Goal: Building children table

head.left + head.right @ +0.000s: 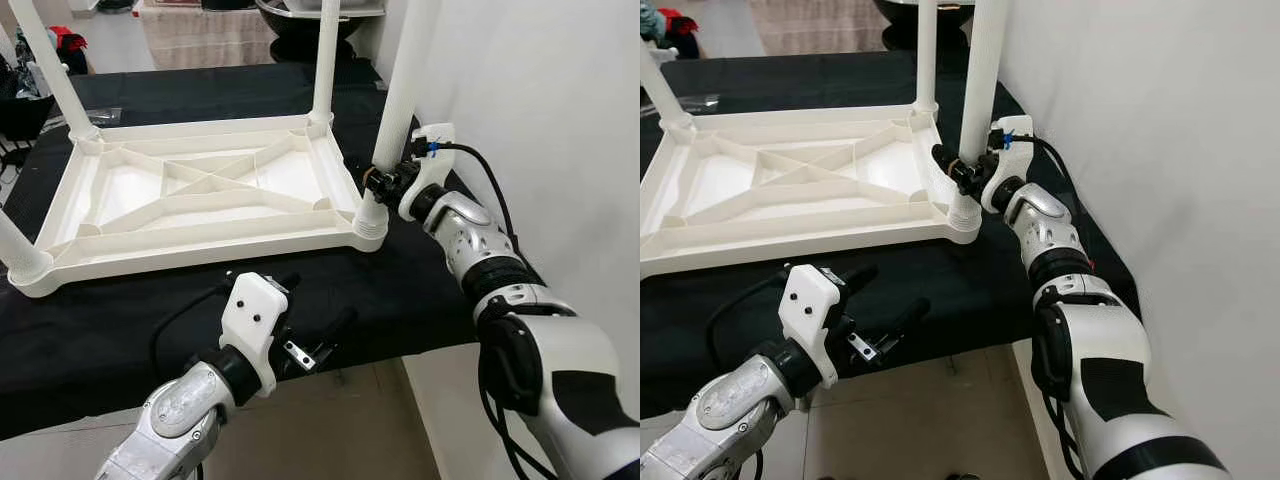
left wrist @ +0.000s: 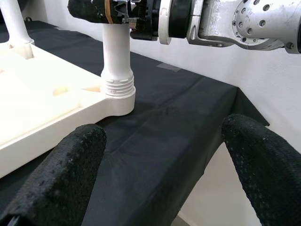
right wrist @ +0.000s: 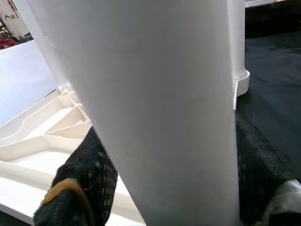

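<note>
The children's table (image 1: 190, 195) is lying upside down on the black-covered desk (image 1: 400, 290), its ribbed underside facing up, and the build looks close to finished. The right gripper (image 1: 385, 180) is pinching the near right leg (image 1: 400, 95) low on its shaft, just above the threaded collar (image 2: 117, 87); in the right wrist view the black fingers (image 3: 82, 188) are pressing against both sides of the white tube. That collar is sitting in the corner socket (image 1: 368, 228) with some thread ridges showing above the socket rim, so this leg seems to be seated but perhaps not yet screwed fully home.

The left gripper (image 1: 310, 335) is hovering over the front edge of the desk, well apart from the table, with its fingers (image 2: 70, 174) spread wide and holding nothing.

Three other legs are standing in their corners: the far right leg (image 1: 325, 60), the far left leg (image 1: 50, 70) and the near left leg (image 1: 15, 245). Whether those are fully tightened cannot be told. What probably remains is turning the last leg down tight, checking the others, and flipping the table upright.
</note>
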Controlling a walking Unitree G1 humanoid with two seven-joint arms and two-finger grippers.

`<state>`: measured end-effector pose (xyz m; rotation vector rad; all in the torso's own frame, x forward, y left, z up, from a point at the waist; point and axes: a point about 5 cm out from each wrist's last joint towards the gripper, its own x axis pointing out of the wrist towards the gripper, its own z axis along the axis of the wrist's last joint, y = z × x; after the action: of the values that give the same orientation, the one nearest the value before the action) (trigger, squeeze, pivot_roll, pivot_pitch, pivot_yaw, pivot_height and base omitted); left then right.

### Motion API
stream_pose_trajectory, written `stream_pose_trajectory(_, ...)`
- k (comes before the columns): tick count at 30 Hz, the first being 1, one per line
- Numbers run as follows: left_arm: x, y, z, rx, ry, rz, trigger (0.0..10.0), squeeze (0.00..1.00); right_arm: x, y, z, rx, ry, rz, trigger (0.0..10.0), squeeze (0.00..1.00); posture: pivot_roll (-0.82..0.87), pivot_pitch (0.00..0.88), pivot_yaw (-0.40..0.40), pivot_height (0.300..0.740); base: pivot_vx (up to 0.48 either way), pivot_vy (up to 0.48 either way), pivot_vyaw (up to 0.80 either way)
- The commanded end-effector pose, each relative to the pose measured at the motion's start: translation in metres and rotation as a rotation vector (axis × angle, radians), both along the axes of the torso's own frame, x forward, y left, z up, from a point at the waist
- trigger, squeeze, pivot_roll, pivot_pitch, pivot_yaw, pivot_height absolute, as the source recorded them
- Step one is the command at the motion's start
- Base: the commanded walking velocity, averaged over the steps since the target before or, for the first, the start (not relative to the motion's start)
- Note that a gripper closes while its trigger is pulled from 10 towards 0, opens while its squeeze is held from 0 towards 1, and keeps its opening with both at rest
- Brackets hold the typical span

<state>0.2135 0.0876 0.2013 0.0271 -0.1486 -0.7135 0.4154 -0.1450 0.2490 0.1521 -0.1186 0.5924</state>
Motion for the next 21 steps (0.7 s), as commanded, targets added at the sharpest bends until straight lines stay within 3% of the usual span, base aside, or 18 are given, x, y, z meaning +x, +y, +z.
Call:
stream_pose_trajectory(1,-0.003,-0.001,0.0,0.005,0.002,-0.004,10.0,0.0,0.0,0.01,0.005,-0.008,-0.01,0.053,0.0,0.0,0.15,0.164,-0.068,0.74,0.0,0.0,0.0)
stream_pose_trajectory(9,-0.002,-0.002,0.0,0.003,0.0,-0.003,10.0,0.0,0.002,0.009,-0.002,-0.053,-0.006,-0.052,0.0,0.0,0.14,0.165,-0.068,0.74,0.0,0.0,0.0)
stream_pose_trajectory(14,0.0,-0.002,0.0,0.004,-0.003,-0.001,10.0,0.0,0.006,0.001,-0.018,-0.086,0.06,-0.356,0.0,0.0,0.13,0.165,-0.067,0.74,0.0,0.0,0.0)
stream_pose_trajectory(15,0.0,-0.002,0.0,0.004,-0.003,-0.001,10.0,0.0,0.006,0.001,-0.018,-0.086,0.06,-0.356,0.0,0.0,0.13,0.165,-0.067,0.74,0.0,0.0,0.0)
stream_pose_trajectory(17,0.0,-0.002,0.0,0.005,-0.004,0.001,10.0,0.0,0.007,-0.003,-0.024,-0.117,0.1,-0.528,0.0,0.0,0.13,0.166,-0.064,0.74,0.0,0.0,0.0)
stream_pose_trajectory(19,0.0,-0.002,0.0,0.005,-0.004,0.001,10.0,0.0,0.007,-0.003,-0.024,-0.117,0.1,-0.528,0.0,0.0,0.13,0.166,-0.064,0.74,0.0,0.0,0.0)
stream_pose_trajectory(21,0.001,-0.002,0.001,0.004,-0.006,0.0,10.0,0.0,0.004,-0.005,-0.031,-0.107,0.156,-0.793,0.0,0.0,0.13,0.166,-0.064,0.74,0.0,0.0,0.0)
